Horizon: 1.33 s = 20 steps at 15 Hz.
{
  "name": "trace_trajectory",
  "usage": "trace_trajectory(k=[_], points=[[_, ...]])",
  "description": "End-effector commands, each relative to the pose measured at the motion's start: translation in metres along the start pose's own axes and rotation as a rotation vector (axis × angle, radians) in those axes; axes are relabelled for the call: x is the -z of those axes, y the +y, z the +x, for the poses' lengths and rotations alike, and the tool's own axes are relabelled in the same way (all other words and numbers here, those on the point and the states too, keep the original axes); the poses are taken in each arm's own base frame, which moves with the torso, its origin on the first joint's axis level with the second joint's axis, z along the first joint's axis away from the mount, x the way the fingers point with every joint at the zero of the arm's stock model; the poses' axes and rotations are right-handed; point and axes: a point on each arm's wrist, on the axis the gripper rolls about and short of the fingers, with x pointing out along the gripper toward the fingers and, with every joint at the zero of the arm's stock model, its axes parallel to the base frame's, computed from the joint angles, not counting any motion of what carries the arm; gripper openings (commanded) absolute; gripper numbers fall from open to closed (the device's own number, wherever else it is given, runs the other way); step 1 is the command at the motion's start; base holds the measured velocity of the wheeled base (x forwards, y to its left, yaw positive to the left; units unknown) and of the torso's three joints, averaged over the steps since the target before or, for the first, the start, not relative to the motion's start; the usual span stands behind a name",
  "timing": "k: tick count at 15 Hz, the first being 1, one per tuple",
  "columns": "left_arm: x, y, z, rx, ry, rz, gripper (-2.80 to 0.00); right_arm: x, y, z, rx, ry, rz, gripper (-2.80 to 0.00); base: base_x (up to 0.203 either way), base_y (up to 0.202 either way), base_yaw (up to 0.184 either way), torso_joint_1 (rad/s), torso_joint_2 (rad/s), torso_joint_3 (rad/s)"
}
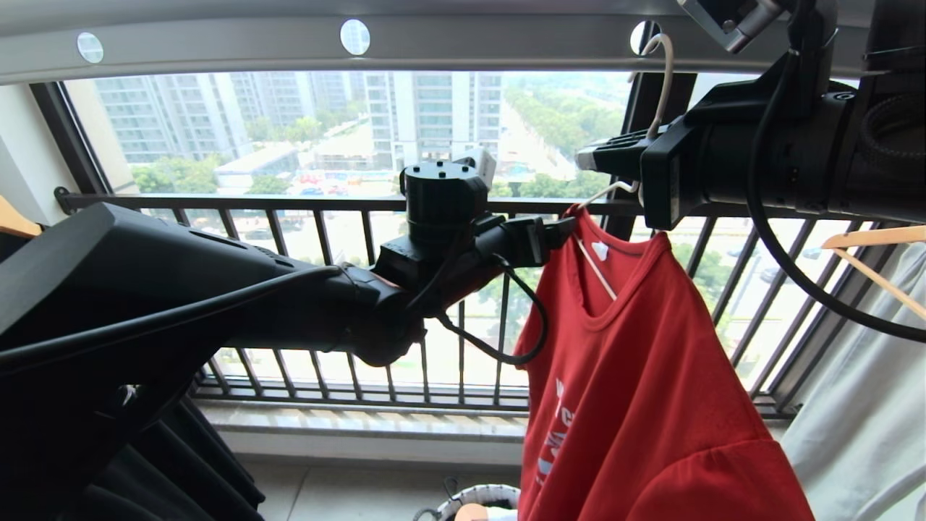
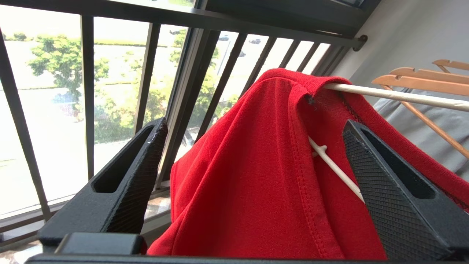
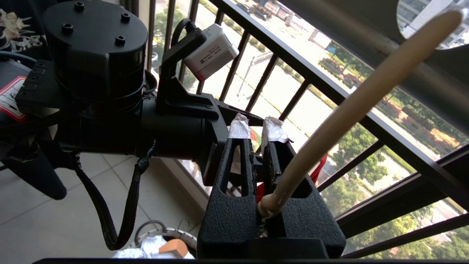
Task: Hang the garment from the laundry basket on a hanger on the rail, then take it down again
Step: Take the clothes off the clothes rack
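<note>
Two grippers up by the rail [image 1: 463,47]. Red garment [image 1: 644,391] hanging on the white hanger [image 1: 662,79], hook over the rail at about one o'clock. Right gripper [image 1: 600,155] squeezed tight on the hanger's neck, just under the hook. Left gripper [image 1: 561,231] at nine o'clock from the shirt's collar, fingers [image 2: 139,176] spread wide on both sides of the red shoulder, gripping nothing. Laundry basket [image 1: 481,499] down on the floor at six o'clock. Wooden hangers [image 1: 875,239] off at three o'clock.
</note>
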Motion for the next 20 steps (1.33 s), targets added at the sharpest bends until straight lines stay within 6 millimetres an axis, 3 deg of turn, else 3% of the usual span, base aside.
trace_trajectory(k=[1,20], points=[[-0.001,0.0,0.003,0.002,-0.009,-0.002,0.0,0.0,0.0,0.0,-0.001,0.0,-0.002,-2.8,0.0,0.0,0.0,0.0,0.0,0.0],[0.017,0.009,0.031,-0.013,-0.018,0.086,0.0,0.0,0.0,-0.001,0.0,-0.002,-0.002,-2.8,0.0,0.0,0.0,0.0,0.0,0.0]])
